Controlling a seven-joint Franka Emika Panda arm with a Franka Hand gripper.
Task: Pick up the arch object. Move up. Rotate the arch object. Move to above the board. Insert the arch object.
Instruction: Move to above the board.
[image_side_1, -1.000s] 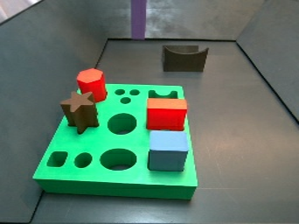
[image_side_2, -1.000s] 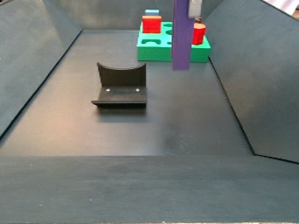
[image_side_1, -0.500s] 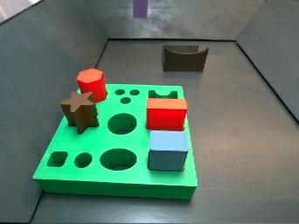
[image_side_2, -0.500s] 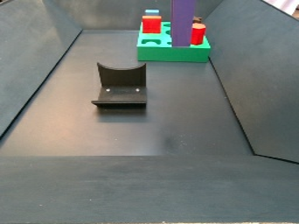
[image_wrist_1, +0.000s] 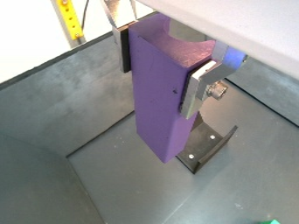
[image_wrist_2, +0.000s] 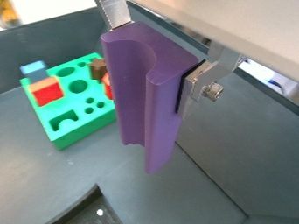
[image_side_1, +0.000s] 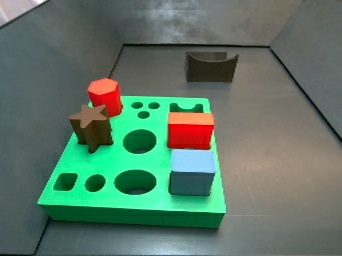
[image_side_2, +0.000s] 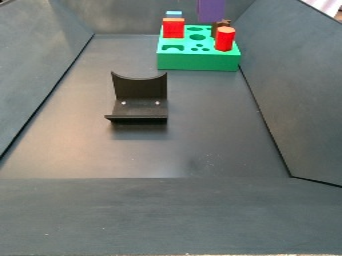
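The gripper (image_wrist_1: 166, 74) hangs high above the dark floor, its flat silver fingers (image_wrist_1: 205, 85) clamped on opposite faces of the arch object (image_wrist_1: 160, 96), which points lengthwise down from between them. In both wrist views the tall purple block fills the frame; the gripper (image_wrist_2: 152, 57) grasps it near its upper end, and a shallow curved groove runs along one face of the arch object (image_wrist_2: 142, 96). A finger plate with a bolt (image_wrist_2: 212, 90) presses against the block's side.

Far below it in a wrist view lies the board (image_wrist_2: 73, 94), bright green, holes showing in its top face, with a red block (image_wrist_2: 45, 91) and a blue block (image_wrist_2: 33, 67) standing on it. The block is clear of the board, well above it.

In a side view only the lowest tip of the arch object (image_side_2: 211, 6) enters at the top edge, over the far end of the enclosure near the board (image_side_2: 199, 57). Another side view shows the board (image_side_1: 94, 160) carrying a red cylinder (image_side_1: 104, 96), a brown star block (image_side_1: 90, 125), a red cube (image_side_1: 190, 129) and a blue cube (image_side_1: 193, 170). The fixture (image_side_2: 136, 98) stands on the floor, apart from the board; it also appears beneath the held block in a wrist view (image_wrist_1: 208, 150).
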